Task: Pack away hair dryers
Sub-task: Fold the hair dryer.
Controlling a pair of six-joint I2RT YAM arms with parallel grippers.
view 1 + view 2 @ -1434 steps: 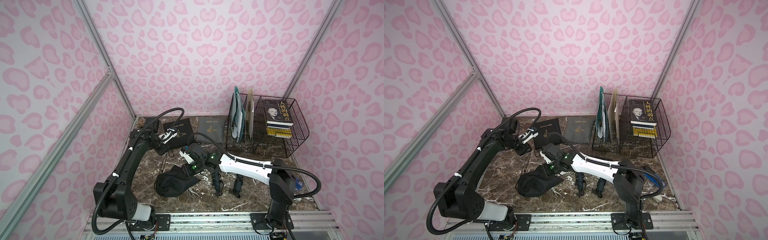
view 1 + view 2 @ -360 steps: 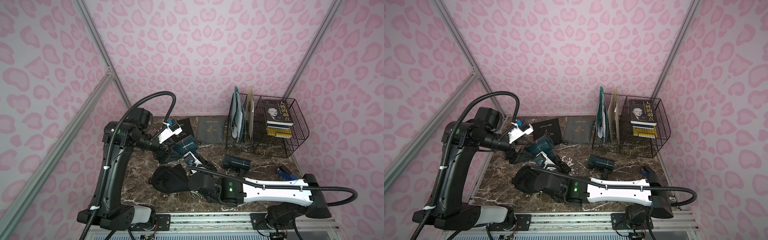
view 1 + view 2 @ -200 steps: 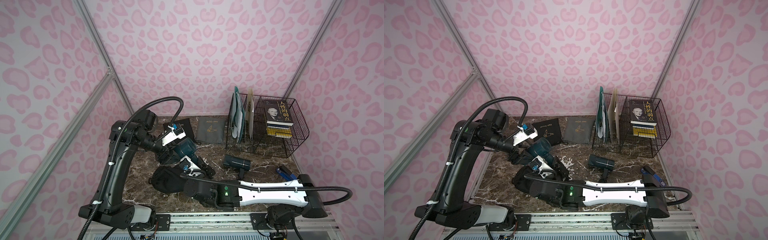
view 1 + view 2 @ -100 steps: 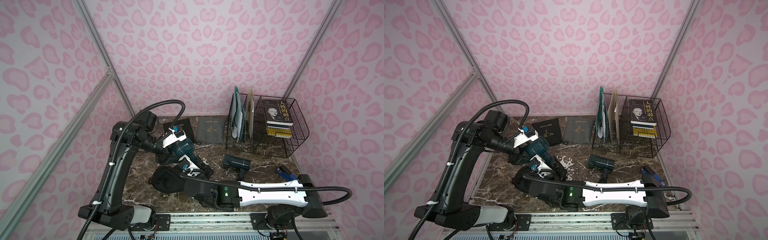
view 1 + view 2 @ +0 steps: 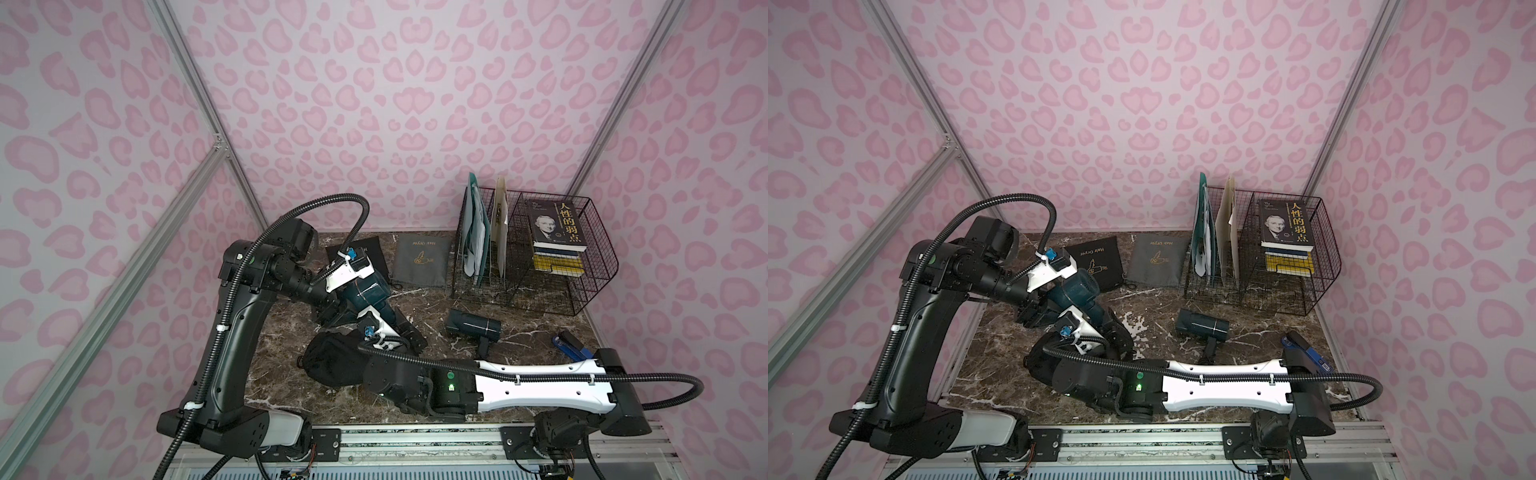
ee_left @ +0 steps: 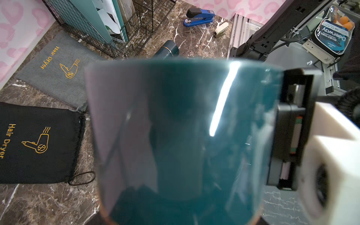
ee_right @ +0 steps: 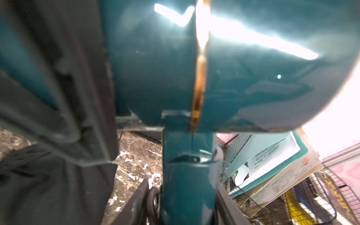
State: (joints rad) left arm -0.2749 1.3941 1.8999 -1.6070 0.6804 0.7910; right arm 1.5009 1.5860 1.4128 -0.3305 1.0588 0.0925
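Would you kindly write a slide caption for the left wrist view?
Close-up: teal hair dryer fills the frame; black pouch and grey pouch lie on the marble tabletop.

Blurred, cropped by the edges in both wrist views: teal hair dryer (image 6: 185,136). Hidden beneath it: left pincer (image 5: 337,311) tips.

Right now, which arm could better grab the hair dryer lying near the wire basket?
Probably the right. The lying dryer sits just beyond the right arm, nearer the right claw, while the left claw is wrapped around the raised dryer over by the pouches.
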